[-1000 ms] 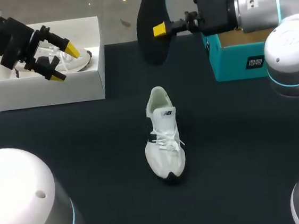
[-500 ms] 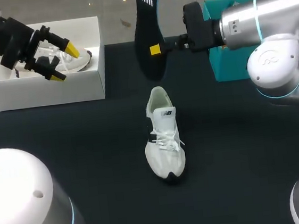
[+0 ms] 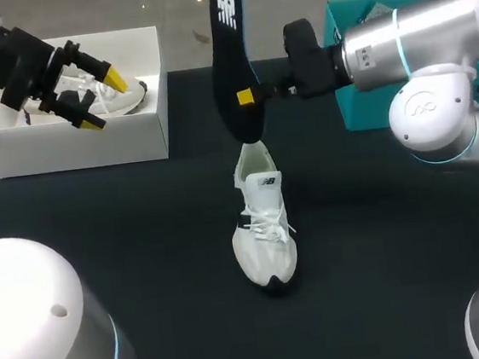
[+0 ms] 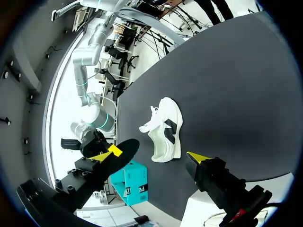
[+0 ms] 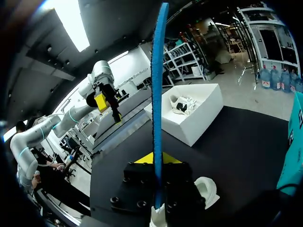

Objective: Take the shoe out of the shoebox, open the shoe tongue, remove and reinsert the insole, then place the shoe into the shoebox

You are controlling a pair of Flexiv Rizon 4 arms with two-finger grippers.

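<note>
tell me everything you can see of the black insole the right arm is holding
The black foot-shaped insole is thin and flat, with a white logo near its upper end; edge-on in the right wrist view it looks blue. It stands upright in the air, pinched in its lower half by the right gripper. Its lower end sits just over the heel opening of the white lace-up sneaker; whether they touch cannot be told.
</note>
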